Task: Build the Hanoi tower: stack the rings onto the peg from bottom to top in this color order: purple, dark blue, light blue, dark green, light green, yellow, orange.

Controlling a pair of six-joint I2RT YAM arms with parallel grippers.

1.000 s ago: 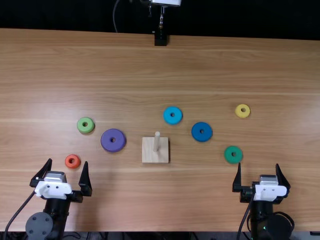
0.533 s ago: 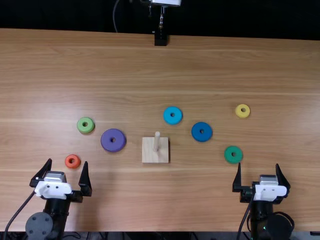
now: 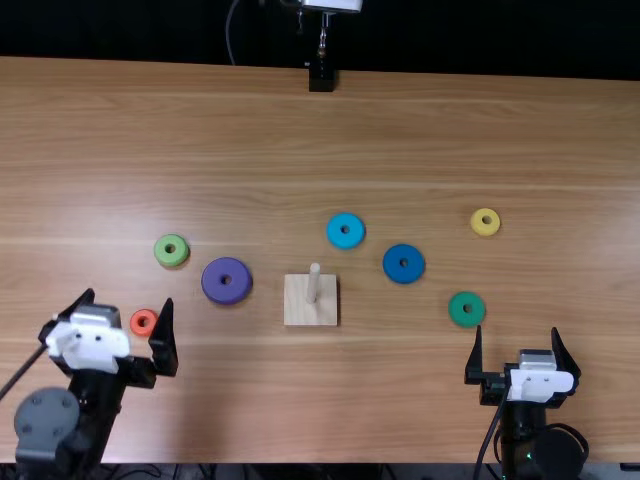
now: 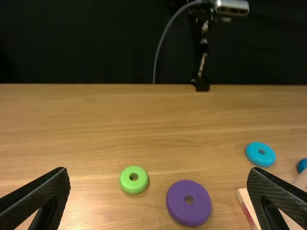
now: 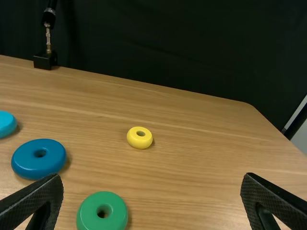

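Fingers of the left gripper (image 3: 128,298) stand well apart at the near left, holding nothing, and the right gripper (image 3: 517,330) at the near right is likewise spread and unloaded. Just beyond the left gripper's body lies the orange ring (image 3: 135,320), which belongs on last, as number 7. In the middle, the wooden base (image 3: 310,314) has its upright peg (image 3: 314,283) carrying 0 rings, so I'd call the job 0 of 7 done, with all 7 placements left. Off to the right of it lies the dark green ring (image 3: 456,309), number 4. Slightly farther, left of the peg, is the purple ring (image 3: 213,285), number 1 and so the step due now; the left arm looks better placed for it. Farther again, the dark blue ring (image 3: 392,266), number 2, lies right of the peg, while the light green ring (image 3: 162,255), number 5, is far left of it. Beyond the peg and a little right sits the light blue ring (image 3: 335,234), number 3. Farthest of the 7, on the right, is the yellow ring (image 3: 477,224), number 6.
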